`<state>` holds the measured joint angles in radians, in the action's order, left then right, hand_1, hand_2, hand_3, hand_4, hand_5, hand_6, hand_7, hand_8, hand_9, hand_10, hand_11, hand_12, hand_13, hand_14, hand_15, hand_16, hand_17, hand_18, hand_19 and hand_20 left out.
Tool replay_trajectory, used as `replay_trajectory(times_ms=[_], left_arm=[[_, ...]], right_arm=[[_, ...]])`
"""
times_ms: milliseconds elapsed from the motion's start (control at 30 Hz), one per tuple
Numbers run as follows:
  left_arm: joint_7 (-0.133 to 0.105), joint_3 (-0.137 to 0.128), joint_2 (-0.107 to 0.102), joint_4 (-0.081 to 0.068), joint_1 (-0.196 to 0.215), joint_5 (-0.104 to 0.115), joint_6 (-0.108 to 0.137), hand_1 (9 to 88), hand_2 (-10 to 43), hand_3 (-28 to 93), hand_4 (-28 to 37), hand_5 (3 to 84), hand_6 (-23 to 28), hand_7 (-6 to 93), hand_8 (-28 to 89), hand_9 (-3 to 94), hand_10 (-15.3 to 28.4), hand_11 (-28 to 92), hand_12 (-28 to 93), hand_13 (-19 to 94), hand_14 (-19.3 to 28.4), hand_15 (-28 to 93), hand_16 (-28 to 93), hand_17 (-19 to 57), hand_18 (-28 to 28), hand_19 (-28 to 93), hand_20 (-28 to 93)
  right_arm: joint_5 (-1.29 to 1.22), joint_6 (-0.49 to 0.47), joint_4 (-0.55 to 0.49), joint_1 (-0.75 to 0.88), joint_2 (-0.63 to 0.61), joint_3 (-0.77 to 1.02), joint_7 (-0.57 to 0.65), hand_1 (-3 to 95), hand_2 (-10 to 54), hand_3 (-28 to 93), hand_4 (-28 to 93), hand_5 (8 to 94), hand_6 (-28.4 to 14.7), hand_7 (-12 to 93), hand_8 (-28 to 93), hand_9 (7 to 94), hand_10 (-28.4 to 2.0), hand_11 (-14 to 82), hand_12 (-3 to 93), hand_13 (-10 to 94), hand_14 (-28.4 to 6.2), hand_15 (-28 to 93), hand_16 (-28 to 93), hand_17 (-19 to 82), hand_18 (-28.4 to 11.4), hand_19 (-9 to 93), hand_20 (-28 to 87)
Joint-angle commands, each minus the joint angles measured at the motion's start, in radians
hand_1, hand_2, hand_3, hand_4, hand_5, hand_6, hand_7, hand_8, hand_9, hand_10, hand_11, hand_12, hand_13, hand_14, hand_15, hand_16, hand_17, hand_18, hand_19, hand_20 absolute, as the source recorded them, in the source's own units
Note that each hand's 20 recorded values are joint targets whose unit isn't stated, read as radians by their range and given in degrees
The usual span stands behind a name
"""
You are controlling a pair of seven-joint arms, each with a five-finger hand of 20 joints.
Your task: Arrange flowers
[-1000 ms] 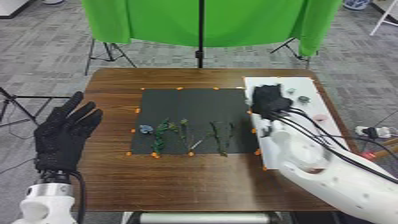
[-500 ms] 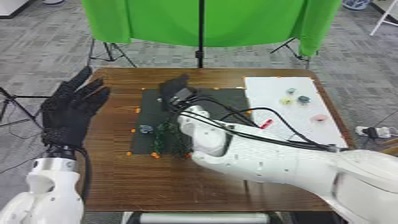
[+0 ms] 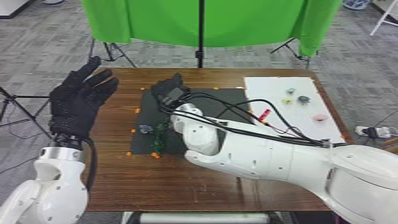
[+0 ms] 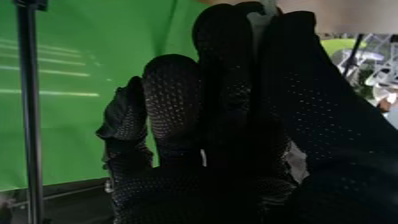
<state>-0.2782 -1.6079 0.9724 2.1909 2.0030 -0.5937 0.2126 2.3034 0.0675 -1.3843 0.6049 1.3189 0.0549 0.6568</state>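
two robot hands, and only one looks employed. what's the left hand (image 3: 75,102) for?

waiting, i'd say. it's out by the left side of the wooden table (image 3: 115,190), palm bare, its fingers released and nearly straight. that leaves the other arm room to cross.

and the right hand (image 3: 169,90)? is it grasping anything?

yes, from its wrist i see a pale piece (image 4: 260,22) nipped between thumb and fingers, up at the tips. a flower head, probably, though too much is hidden to swear to it. a tip grip like that suits something small and crushable, and leaves it easy to let go.

where's it going, do you think?

the hand is over the far left part of the dark mat (image 3: 142,144), so i'd bet on setting it there. the blue-grey flower head (image 3: 146,129) lies nearer us, just beside a leafy green stem (image 3: 160,137), as if the picture's being built flat.

so the white sheet (image 3: 266,87) is the supply?

seems so: pale green flower head (image 3: 290,91), yellow one (image 3: 287,101), dark green one (image 3: 304,99), pink one (image 3: 320,118), apart enough to pick singly. plenty left, i reckon. the risk is that forearm brushing the low stems.
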Motion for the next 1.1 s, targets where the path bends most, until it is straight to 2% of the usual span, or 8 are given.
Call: replay_trajectory(times_ms=[33, 167, 333, 533, 733, 800, 933, 1100], left_arm=[[0.013, 0.013, 0.009, -0.012, -0.007, -0.006, -0.025, 20.8, 10.0, 79, -28.3, 37.7, 10.1, 11.1, -9, 33.9, 20.7, 26, 10, 24, 27.2, 50, -10, -9.9, 25.1, 56, 10], [0.004, 0.018, 0.003, -0.014, -0.011, -0.002, -0.022, 20.9, 10.0, 79, -28.3, 37.7, 10.0, 11.1, -9, 33.9, 20.7, 26, 10, 24, 27.1, 50, -10, -9.8, 25.2, 56, 10], [0.012, 0.017, 0.008, -0.015, -0.009, -0.006, -0.028, 20.9, 10.1, 79, -28.3, 37.7, 10.0, 11.2, -9, 33.9, 20.6, 26, 10, 24, 27.1, 50, -10, -9.9, 25.1, 56, 10], [0.022, 0.007, 0.013, -0.009, 0.007, -0.006, -0.021, 21.0, 10.2, 79, -28.3, 37.7, 10.1, 11.2, -9, 33.9, 20.7, 26, 10, 24, 27.1, 51, -10, -9.9, 25.1, 56, 10], [0.034, -0.04, 0.042, 0.022, 0.092, -0.007, 0.005, 21.1, 10.2, 79, -28.3, 37.8, 10.0, 11.3, -9, 33.9, 20.8, 26, 10, 24, 27.1, 51, -10, -9.9, 25.1, 56, 10], [0.023, -0.058, 0.045, 0.032, 0.124, -0.003, 0.009, 21.1, 10.2, 79, -28.3, 37.8, 10.0, 11.3, -9, 33.9, 20.8, 25, 10, 24, 27.1, 50, -10, -9.9, 25.1, 56, 10], [0.009, -0.088, 0.059, 0.048, 0.194, 0.002, 0.012, 21.1, 10.2, 79, -28.3, 37.7, 10.0, 11.3, -9, 33.9, 20.7, 25, 10, 24, 27.1, 50, -10, -10.0, 25.1, 56, 10], [-0.018, -0.091, 0.075, 0.056, 0.237, 0.017, 0.029, 20.9, 10.1, 79, -28.3, 37.7, 10.0, 11.2, -9, 33.9, 20.6, 25, 10, 24, 27.1, 50, -10, -10.0, 25.1, 56, 10]], right_arm=[[0.0, 0.002, -0.006, -0.007, -0.009, -0.018, -0.007, 49.8, -9.5, 65, -28, 80.8, 5.2, 16, -2, 81.5, -7.7, 37.1, 27.9, 66, -7.9, 78, 16, 22, -23.4, 84, 49], [-0.003, -0.001, -0.006, -0.022, -0.007, -0.035, -0.002, 47.7, -9.5, 65, -28, 77.8, 5.2, 16, -3, 79.4, -8.3, 40.3, 24.8, 65, -8.3, 78, 16, 21, -23.6, 84, 50], [-0.003, -0.025, -0.012, -0.02, -0.006, -0.03, 0.009, 46.3, -9.5, 63, -28, 74.5, 5.1, 16, -4, 77.7, -9.3, 44.2, 21.1, 64, -8.6, 79, 16, 21, -23.8, 83, 50], [0.011, -0.02, -0.019, 0.008, -0.015, -0.002, -0.002, 38.7, -9.5, 72, -28, 72.0, 5.3, 17, -13, 76.1, -10.2, 46.0, 18.9, 63, -9.3, 79, 15, 20, -24.0, 83, 51], [0.03, -0.062, -0.071, 0.097, -0.038, 0.151, -0.033, 37.3, -9.5, 73, -28, 71.3, 5.0, 17, -14, 75.9, -10.5, 45.9, 18.7, 62, -9.5, 79, 15, 20, -24.1, 83, 51], [-0.026, -0.02, -0.112, 0.07, -0.086, 0.137, 0.003, 37.2, -9.5, 73, -28, 70.7, 4.8, 17, -14, 75.6, -10.8, 45.5, 18.6, 62, -9.7, 79, 15, 19, -24.2, 83, 51], [-0.062, -0.045, -0.239, 0.169, -0.192, 0.32, 0.003, 36.6, -9.5, 74, -28, 68.0, 4.0, 17, -14, 73.5, -11.8, 40.7, 16.8, 60, -10.5, 77, 13, 19, -24.6, 82, 51], [-0.122, -0.017, -0.394, 0.318, -0.375, 0.538, 0.025, 35.1, -9.5, 75, -28, 63.7, 2.9, 17, -14, 69.3, -13.2, 32.3, 14.9, 56, -11.8, 71, 10, 17, -24.5, 79, 49]])
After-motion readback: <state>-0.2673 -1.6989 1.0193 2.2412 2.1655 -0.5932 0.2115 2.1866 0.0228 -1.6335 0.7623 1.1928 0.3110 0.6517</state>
